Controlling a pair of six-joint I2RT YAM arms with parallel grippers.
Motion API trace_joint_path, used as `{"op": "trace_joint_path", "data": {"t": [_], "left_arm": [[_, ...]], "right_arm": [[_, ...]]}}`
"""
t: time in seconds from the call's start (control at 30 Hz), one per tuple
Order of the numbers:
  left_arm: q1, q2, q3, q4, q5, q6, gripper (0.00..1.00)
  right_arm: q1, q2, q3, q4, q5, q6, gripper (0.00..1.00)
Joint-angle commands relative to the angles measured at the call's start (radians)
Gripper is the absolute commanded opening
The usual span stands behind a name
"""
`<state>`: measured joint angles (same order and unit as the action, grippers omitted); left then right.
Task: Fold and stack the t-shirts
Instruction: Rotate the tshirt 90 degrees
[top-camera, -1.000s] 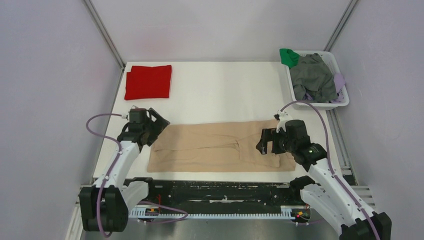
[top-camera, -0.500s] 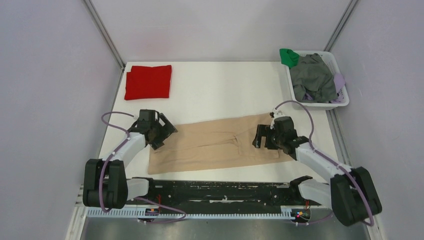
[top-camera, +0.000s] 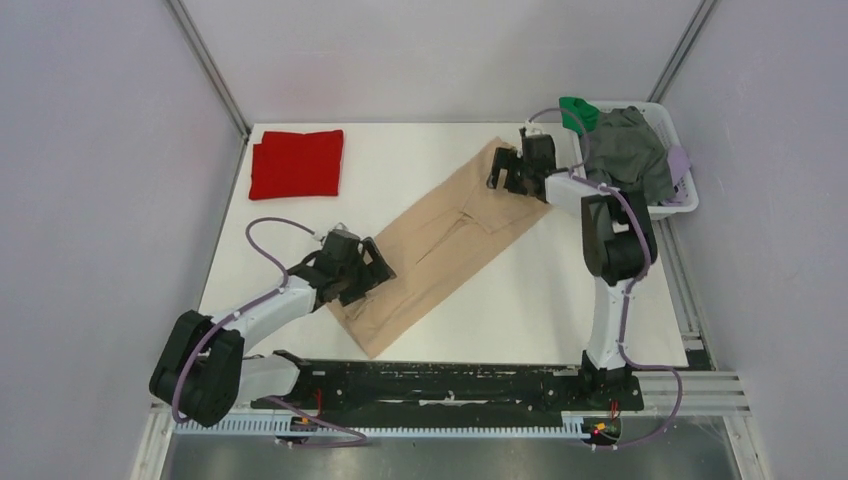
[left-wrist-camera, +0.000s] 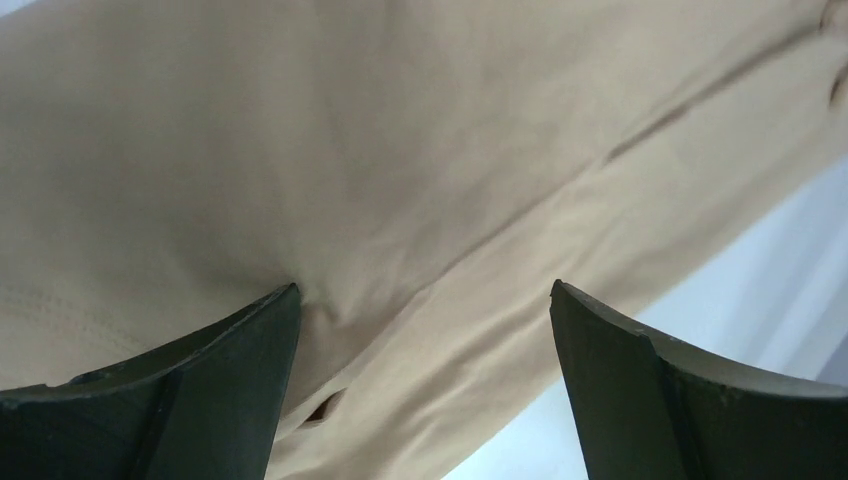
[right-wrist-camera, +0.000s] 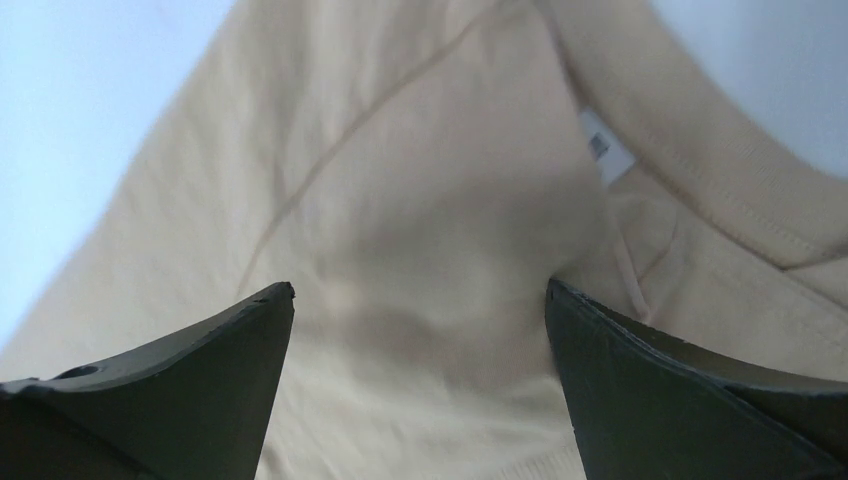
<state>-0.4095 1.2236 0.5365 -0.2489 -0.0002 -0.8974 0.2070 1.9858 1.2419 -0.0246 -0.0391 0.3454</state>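
Observation:
The beige t-shirt (top-camera: 440, 235), folded to a long strip, lies slanted across the table from near left to far right. My left gripper (top-camera: 372, 272) rests on its near end, jaws wide apart, both fingertips down on the cloth (left-wrist-camera: 420, 150). My right gripper (top-camera: 503, 170) stands open on the far end by the collar, where the white neck label (right-wrist-camera: 605, 145) shows on the beige cloth (right-wrist-camera: 430, 200). Neither pair of jaws pinches a fold. The red t-shirt (top-camera: 296, 163) lies folded to a rectangle at the far left corner.
A white basket (top-camera: 640, 210) stands at the far right edge with a grey garment (top-camera: 625, 150) and a green one (top-camera: 577, 113) in it, close to my right arm's elbow. Metal frame posts run along both sides of the white table (top-camera: 420, 150).
The beige shirt has swung from lying along the near edge to a diagonal. My right gripper went far and slightly left with the collar end; my left gripper slid right and nearer.

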Motion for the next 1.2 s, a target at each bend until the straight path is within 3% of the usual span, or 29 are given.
{"op": "trace_joint_path", "data": {"t": [0.0,0.1,0.23,0.4,0.6,0.7,0.9,1.03,1.17], "left_arm": [[-0.148,0.017,-0.041,0.037,0.006,-0.158,1.00],[-0.261,0.043,-0.054,0.105,-0.030,-0.217,1.00],[-0.399,0.145,-0.032,0.190,-0.057,-0.268,1.00],[-0.550,0.268,0.063,0.244,-0.065,-0.283,1.00],[-0.644,0.258,0.116,0.244,-0.061,-0.232,1.00],[-0.720,0.175,0.131,0.256,-0.126,-0.126,1.00],[-0.759,-0.008,0.153,0.056,-0.248,-0.045,1.00],[-0.754,-0.117,0.175,-0.235,-0.391,-0.087,1.00],[-0.718,-0.257,0.116,-0.379,-0.416,-0.147,1.00]], "right_arm": [[-0.001,0.283,0.351,-0.100,-0.141,0.004,0.98],[0.014,0.441,0.518,-0.034,-0.262,0.068,0.98],[0.048,0.679,0.891,-0.025,-0.386,0.162,0.98],[0.114,0.726,0.861,0.297,-0.328,0.286,0.98],[0.135,0.763,1.012,0.305,-0.220,0.225,0.98],[0.128,0.677,0.975,0.307,-0.220,0.161,0.98],[0.127,0.400,0.842,0.193,-0.262,0.001,0.98],[0.126,0.115,0.478,0.150,-0.224,-0.124,0.98],[0.127,-0.192,0.058,0.191,-0.147,-0.138,0.98]]}}
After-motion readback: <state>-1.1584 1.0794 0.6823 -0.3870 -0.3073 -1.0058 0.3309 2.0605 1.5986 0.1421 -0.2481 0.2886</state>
